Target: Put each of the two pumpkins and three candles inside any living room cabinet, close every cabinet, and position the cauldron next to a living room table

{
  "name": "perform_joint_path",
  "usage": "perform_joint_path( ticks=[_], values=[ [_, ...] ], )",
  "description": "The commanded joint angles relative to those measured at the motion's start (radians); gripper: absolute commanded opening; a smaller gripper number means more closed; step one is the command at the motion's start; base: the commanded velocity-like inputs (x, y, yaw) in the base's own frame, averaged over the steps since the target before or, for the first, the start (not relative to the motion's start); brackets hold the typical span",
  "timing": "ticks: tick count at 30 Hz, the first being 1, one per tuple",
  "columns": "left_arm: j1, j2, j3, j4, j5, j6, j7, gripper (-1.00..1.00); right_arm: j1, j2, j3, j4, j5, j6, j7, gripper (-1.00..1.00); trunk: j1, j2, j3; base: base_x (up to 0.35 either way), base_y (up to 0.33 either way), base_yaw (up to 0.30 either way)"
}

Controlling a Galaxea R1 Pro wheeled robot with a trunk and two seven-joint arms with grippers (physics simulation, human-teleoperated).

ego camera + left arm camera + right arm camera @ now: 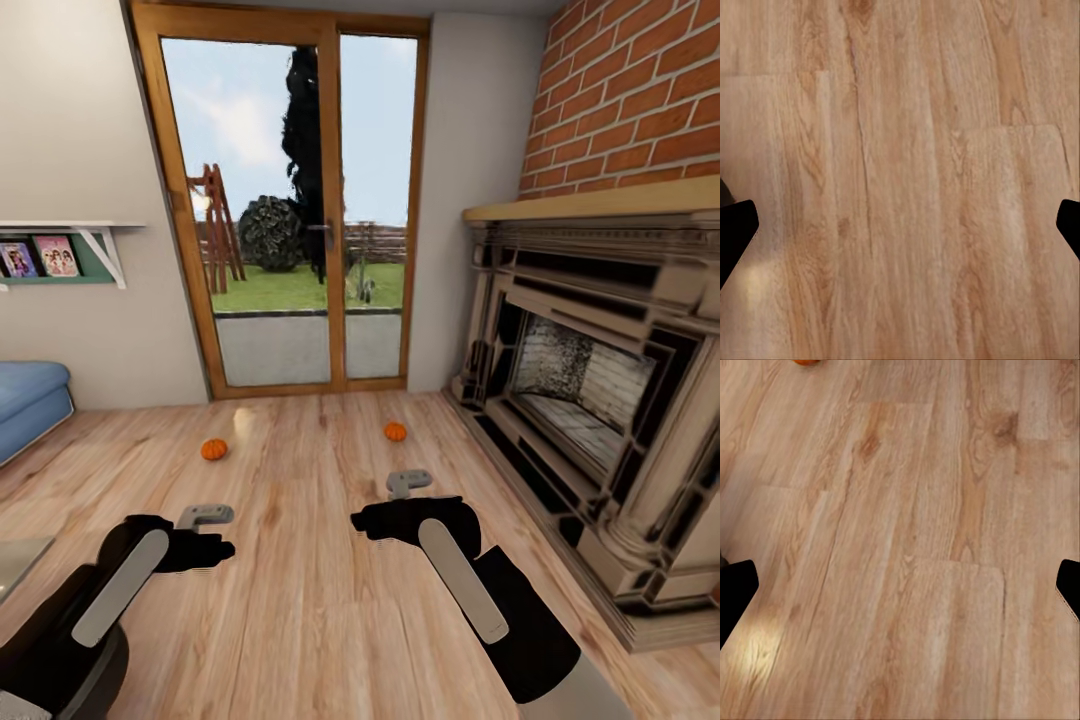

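Head view: the left gripper (205,517) and the right gripper (408,483) are both held out low over the wooden floor (300,600), each holding nothing. In the left wrist view the two dark fingertips (735,232) sit at opposite edges with bare floor between them, so the jaws stand wide apart; the right wrist view shows the same spread, its fingertips (735,589) far from each other. Ahead of the left gripper, a little further out on the floor, lies one pumpkin (214,449). Just beyond the right gripper lies the other pumpkin (395,431), closer to it. Past both stands a glass door (290,200), and a stone fireplace (600,400) rises to the right gripper's outer side.
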Motion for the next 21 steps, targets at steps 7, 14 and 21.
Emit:
perform_joint_path(
  ticks=[7, 14, 21],
  values=[
    [-0.012, -0.004, -0.002, 0.039, 0.010, 0.001, 0.013, 1.00, -0.001, -0.001, -0.027, 0.002, -0.012, -0.051, -0.013, 1.00, 0.001, -0.001, -0.001, 0.339, 0.000, 0.000],
    [-0.071, -0.022, -0.007, 0.186, 0.005, -0.001, 0.010, 1.00, -0.001, 0.004, -0.161, 0.045, -0.024, -0.107, -0.003, 1.00, 0.001, -0.001, -0.001, 0.339, 0.000, 0.000],
    [-0.131, -0.040, -0.016, 0.344, 0.002, -0.102, 0.005, 1.00, -0.009, 0.017, -0.207, 0.215, -0.030, -0.204, 0.005, 1.00, 0.001, -0.001, -0.001, 0.339, 0.000, 0.000]
  ],
)
